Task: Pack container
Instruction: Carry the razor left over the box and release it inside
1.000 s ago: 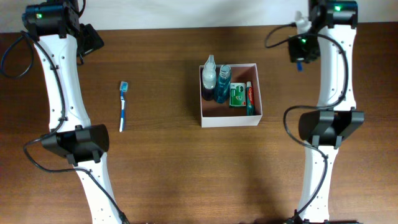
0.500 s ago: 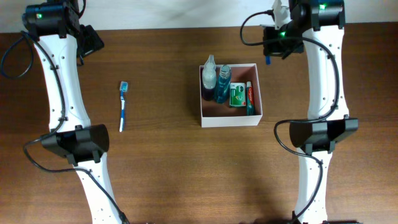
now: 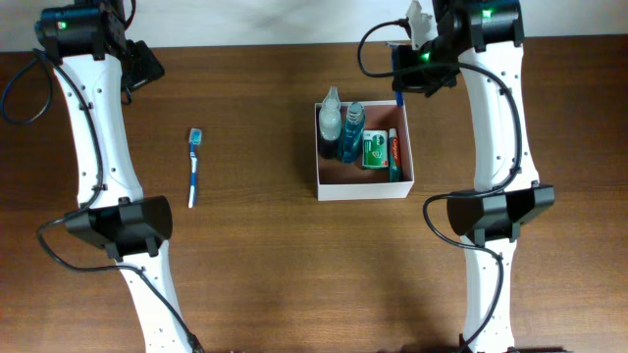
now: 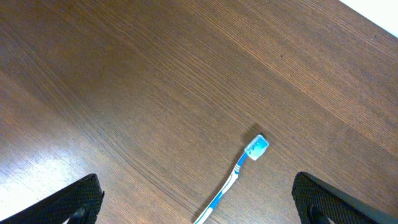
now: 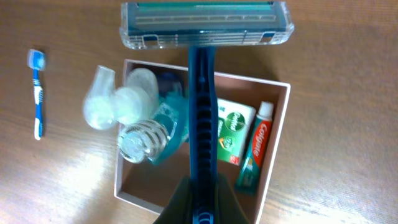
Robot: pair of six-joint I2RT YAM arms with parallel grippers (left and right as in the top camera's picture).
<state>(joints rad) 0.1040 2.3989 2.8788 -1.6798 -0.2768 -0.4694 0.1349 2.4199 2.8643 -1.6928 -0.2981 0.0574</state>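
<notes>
The container (image 3: pixel 364 189), a square white-walled box with a brownish inside, sits mid-table. It holds two clear bottles (image 3: pixel 340 126), a green packet (image 3: pixel 374 150) and a toothpaste tube (image 3: pixel 393 152). My right gripper (image 3: pixel 404 78) hovers just behind the container's back right corner, shut on a blue-handled razor (image 3: pixel 400 97). In the right wrist view the razor (image 5: pixel 202 118) points forward over the container (image 5: pixel 277 146) from the shut gripper (image 5: pixel 202 208). A blue toothbrush (image 3: pixel 194 169) lies on the table to the left. My left gripper (image 3: pixel 147 62) is open above the toothbrush (image 4: pixel 239 171), nothing between its fingers (image 4: pixel 74 200).
Brown wooden table (image 3: pixel 265 255), its pale far edge running behind both arms. Both arm bases (image 3: pixel 118 227) stand near the front, left and right. The toothbrush (image 5: pixel 37 93) lies well to the left of the container.
My right arm has swung left with the razor, from the right of the container to just behind its back right corner. The left arm has not moved.
</notes>
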